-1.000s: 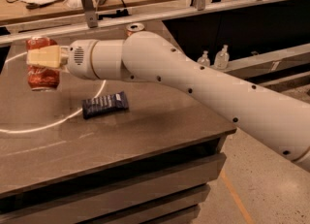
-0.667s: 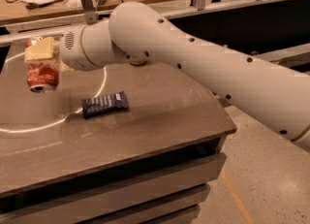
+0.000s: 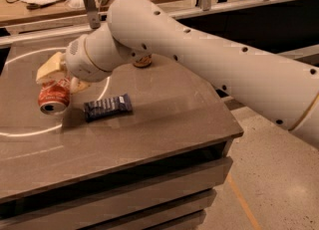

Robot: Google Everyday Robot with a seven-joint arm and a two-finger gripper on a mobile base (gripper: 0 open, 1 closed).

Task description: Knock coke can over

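The coke can [image 3: 53, 97] is red with white lettering and a silver end. The gripper [image 3: 60, 79], near the desk's left edge, is cream-tan, and the arm [image 3: 199, 59] is white with small dark dots. The desk [image 3: 149, 124] is grey-brown with a thin white curved line. The bar wrapper [image 3: 107, 107] is dark blue.

Coke can [image 3: 53, 98] (tipped), held in the end effector [image 3: 59, 79]

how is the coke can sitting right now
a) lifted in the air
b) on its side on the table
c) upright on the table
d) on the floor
a: the coke can is lifted in the air, silver end toward the camera, held in the gripper, with a dark snack bar on the table nearby.
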